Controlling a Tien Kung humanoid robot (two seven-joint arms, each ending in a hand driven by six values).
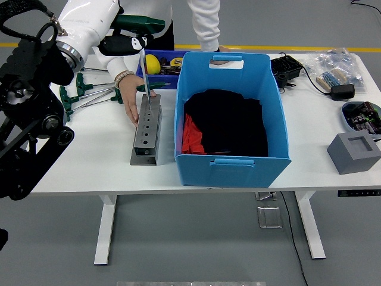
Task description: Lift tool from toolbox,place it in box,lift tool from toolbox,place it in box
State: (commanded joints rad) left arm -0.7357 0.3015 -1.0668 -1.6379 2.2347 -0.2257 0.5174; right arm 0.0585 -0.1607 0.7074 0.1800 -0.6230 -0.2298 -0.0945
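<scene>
Your tool [143, 56], a stiff T-handle wrench with a slim, slippery shaft, hangs over the holder [147, 131]; keep hold at its green handle. Left hand [122, 43] fingers are curled round it. Box [229, 113] stands at three o'clock.

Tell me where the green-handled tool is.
Head view, upper left: the green-handled tool is gripped in the left hand, raised above the grey tool holder.

My glossy white plastic forearm shell [86, 27], dull grey metal tool rack [146, 132], smooth blue plastic box [231, 107] holding matt black cloth [229, 122], smooth white table [95, 149].
</scene>
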